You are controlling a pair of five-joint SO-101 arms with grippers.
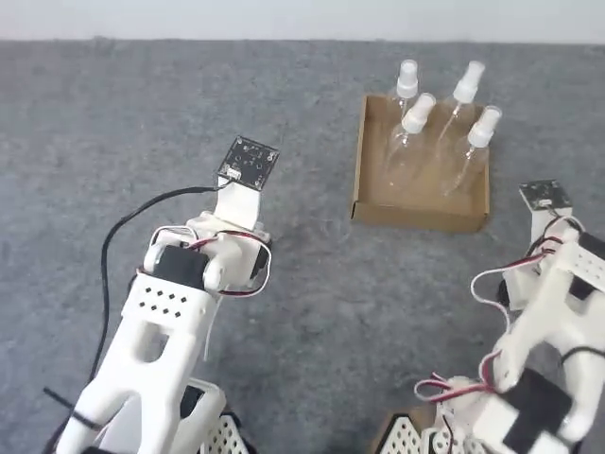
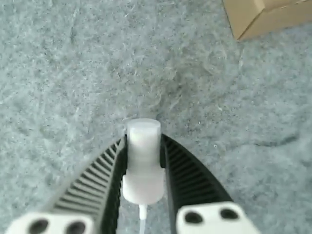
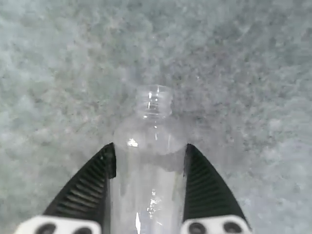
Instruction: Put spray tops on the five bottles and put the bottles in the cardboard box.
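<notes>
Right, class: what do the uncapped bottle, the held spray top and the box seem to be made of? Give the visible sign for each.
The bottle looks like clear, glossy plastic, possibly glass: the grey mat shows through it and it glints. The spray top looks like white, satin plastic, judging by its smooth moulded shape. The box is dull brown cardboard with folded edges.
</notes>
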